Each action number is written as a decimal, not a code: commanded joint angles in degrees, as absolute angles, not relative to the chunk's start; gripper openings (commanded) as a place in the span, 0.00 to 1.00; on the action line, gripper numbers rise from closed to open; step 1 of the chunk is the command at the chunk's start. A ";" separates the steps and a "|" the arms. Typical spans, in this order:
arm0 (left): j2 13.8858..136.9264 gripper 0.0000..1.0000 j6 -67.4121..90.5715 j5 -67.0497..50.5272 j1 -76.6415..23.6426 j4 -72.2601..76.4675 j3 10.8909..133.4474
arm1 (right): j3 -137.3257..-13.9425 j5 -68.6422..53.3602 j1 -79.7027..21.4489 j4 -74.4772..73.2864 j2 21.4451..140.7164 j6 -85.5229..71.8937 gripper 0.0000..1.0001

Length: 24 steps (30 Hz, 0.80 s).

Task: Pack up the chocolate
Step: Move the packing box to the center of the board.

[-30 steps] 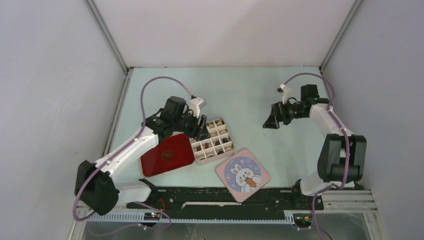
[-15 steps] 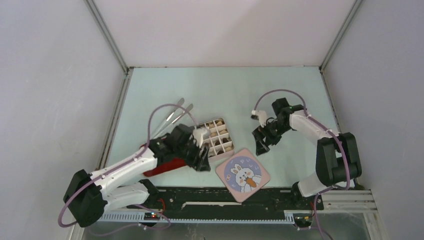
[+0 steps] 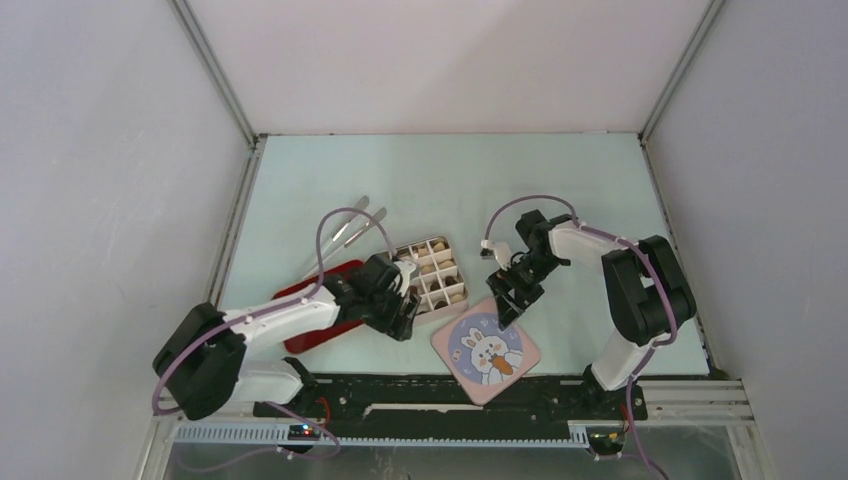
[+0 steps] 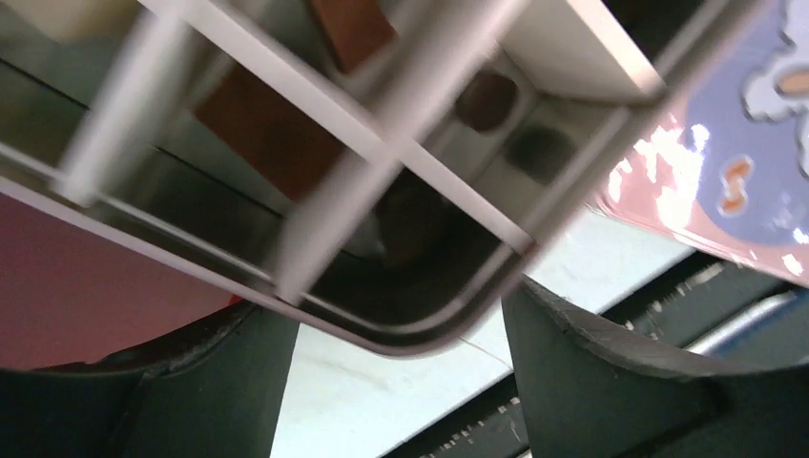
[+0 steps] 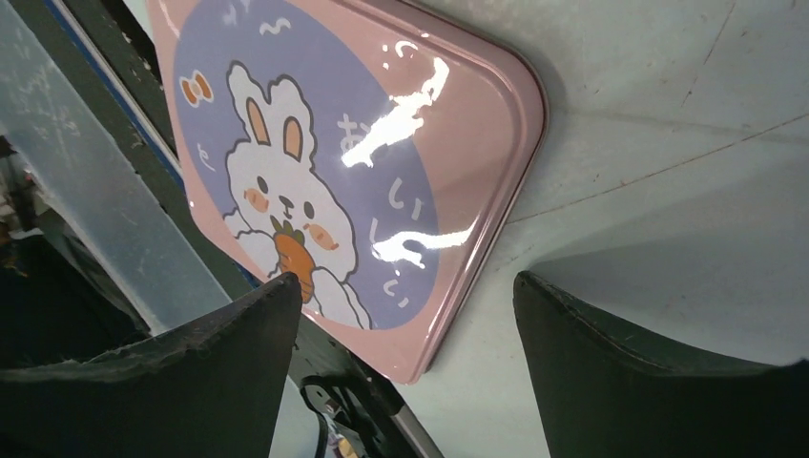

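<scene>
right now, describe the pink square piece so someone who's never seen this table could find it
On the pale green table, go to the near edge by the black rail between the arm bases. A flat pink square lid lies there, nearer than the white divided box and right of the red tray. It alone carries a cartoon white rabbit holding a carrot on a purple circle.

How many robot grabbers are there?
2. The left gripper is at the near corner of the divided box; the right gripper hovers at the far edge of the pink bunny lid. None hidden.
</scene>
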<state>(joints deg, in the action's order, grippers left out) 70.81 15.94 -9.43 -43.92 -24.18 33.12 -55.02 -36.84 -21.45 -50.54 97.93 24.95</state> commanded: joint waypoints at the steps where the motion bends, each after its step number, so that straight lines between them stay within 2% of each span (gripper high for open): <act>1: 75.78 0.79 12.73 -0.19 -42.40 -24.15 39.84 | -55.95 -38.61 -20.73 -48.04 101.56 25.22 0.85; 9: 87.14 0.75 8.59 -2.17 -42.90 -20.78 50.25 | -56.42 -38.66 -18.25 -47.58 102.30 24.08 0.84; 14: 92.63 0.75 6.01 0.57 -43.19 -19.85 58.27 | -56.60 -39.17 -16.99 -47.89 102.63 24.31 0.82; 17: 91.77 0.77 5.00 3.70 -43.11 -21.87 60.75 | -56.52 -38.31 -18.20 -48.47 102.56 25.08 0.81; 20: 87.85 0.77 4.84 2.09 -43.08 -28.73 60.51 | -56.25 -36.18 -19.47 -47.39 102.23 23.52 0.79; 24: 81.56 0.77 3.21 -9.09 -43.07 -31.58 56.61 | -56.25 -34.66 -18.30 -45.23 98.45 20.98 0.76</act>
<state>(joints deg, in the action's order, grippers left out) 88.82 6.17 -0.47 -42.94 -27.77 58.00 -56.27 -40.66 -18.81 -50.41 100.99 21.34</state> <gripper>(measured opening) 0.769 0.771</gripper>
